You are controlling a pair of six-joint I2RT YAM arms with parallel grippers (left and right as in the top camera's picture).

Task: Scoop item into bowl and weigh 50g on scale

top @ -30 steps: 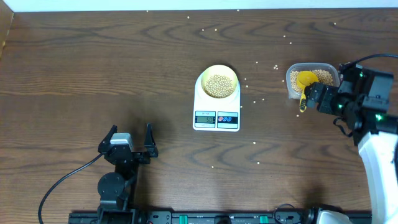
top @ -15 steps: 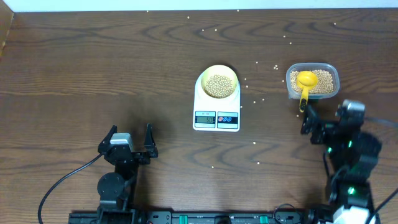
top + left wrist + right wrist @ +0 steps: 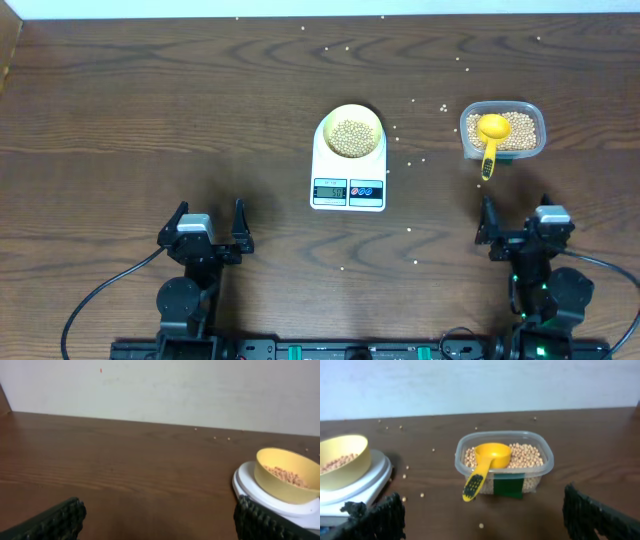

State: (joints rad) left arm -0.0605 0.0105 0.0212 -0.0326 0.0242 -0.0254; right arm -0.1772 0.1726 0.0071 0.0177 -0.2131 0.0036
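Bowl [image 3: 352, 112] maybe half-full w/ beans [image 3: 351, 137].

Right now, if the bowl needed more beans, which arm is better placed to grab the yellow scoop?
Probably right: the open right gripper sits nearest the tub, and the scoop points its handle toward it. The left gripper is left of the scale.

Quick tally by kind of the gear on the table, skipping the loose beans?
Pale-yellow round bowl: 1
White digital kitchen scale: 1
Clear plastic tub: 1
Bright yellow plastic scoop: 1
Total: 4
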